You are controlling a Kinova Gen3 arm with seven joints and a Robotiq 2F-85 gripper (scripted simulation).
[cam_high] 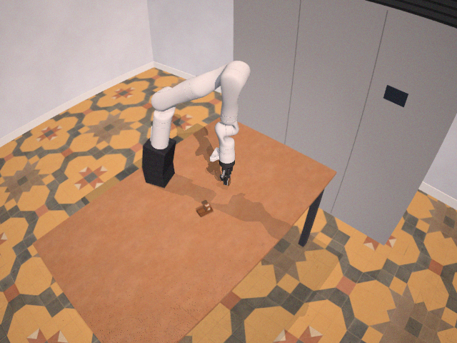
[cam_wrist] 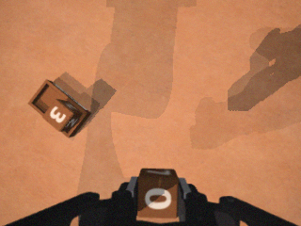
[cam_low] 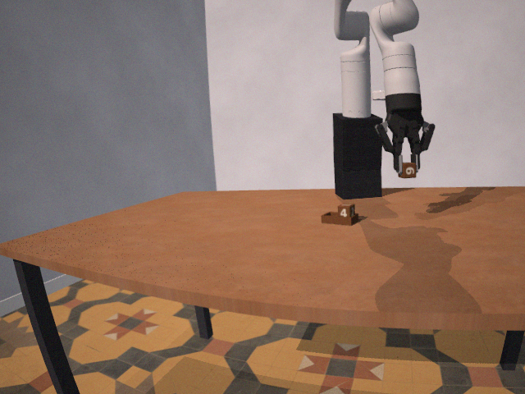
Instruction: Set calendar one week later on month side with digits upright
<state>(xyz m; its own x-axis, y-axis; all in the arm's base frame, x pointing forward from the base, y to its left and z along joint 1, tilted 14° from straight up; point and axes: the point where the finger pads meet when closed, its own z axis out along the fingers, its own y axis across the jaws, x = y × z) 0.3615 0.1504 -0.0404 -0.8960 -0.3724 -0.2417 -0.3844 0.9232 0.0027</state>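
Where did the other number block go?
The gripper holds that block in the air, above the table and right of the tray in the exterior view.

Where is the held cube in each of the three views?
Top: the cube is a dark speck between the gripper fingers, up and right of the tray.
Exterior: cube hangs at upper right, above the table, showing a rotated 6 or 9.
Wrist: cube at bottom centre, showing 0.
Shared landmark: the tray with the other cube.
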